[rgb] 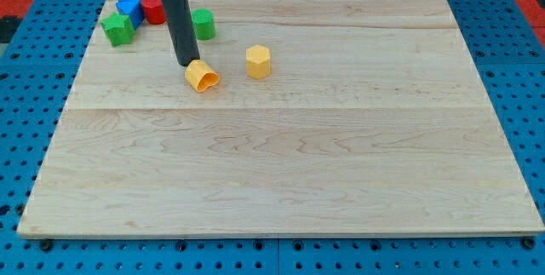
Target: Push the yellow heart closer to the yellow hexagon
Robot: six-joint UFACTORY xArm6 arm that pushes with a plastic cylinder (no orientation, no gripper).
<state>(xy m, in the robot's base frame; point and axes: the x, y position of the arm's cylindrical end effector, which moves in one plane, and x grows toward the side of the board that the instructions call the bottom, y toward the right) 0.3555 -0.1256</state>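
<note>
The yellow heart (202, 76) lies on the wooden board (281, 147) in the upper left part of the view. The yellow hexagon (258, 60) stands a short way to its right and slightly higher in the view, with a gap of bare wood between them. My tip (186, 62) is at the end of the dark rod, right at the heart's upper left edge, touching it or nearly so.
A green cylinder (203, 24) stands just right of the rod. A red cylinder (154, 8), a blue block (129, 2) and a green block (117, 29) cluster at the board's top left corner. Blue pegboard surrounds the board.
</note>
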